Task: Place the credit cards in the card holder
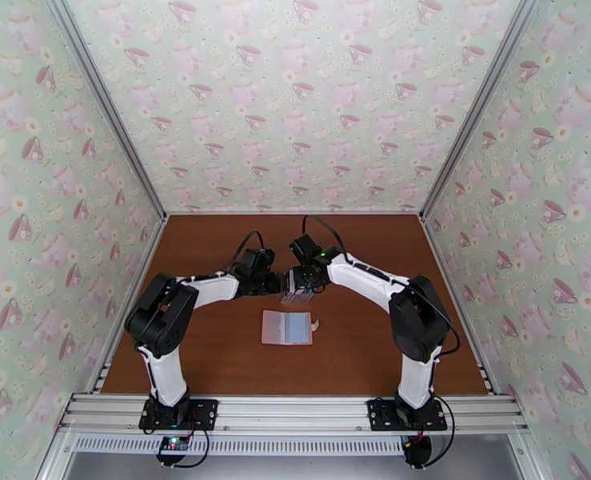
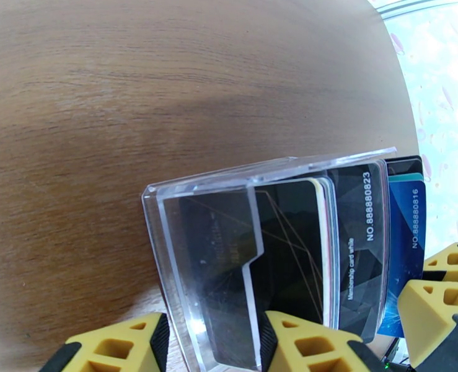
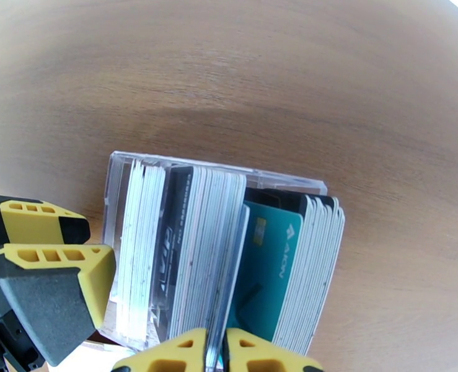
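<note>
The card holder (image 1: 287, 327) lies open on the table, pink-edged with pale grey-blue pockets up, just in front of both grippers. Behind it stands a clear plastic rack (image 2: 185, 243) packed with credit cards: a black one (image 2: 359, 243), a blue one (image 2: 408, 243), a teal one (image 3: 266, 274) and several white ones (image 3: 142, 243). My left gripper (image 2: 213, 342) is shut across the rack's end section from the left. My right gripper (image 3: 219, 354) comes down from above, pinched on the top edge of a thin pale card beside the teal one.
The brown wooden table (image 1: 215, 354) is walled on three sides by teacup-patterned panels. The two grippers meet at the rack (image 1: 297, 298) in mid-table, fingers almost touching. A metal rail (image 1: 295, 414) runs along the near edge.
</note>
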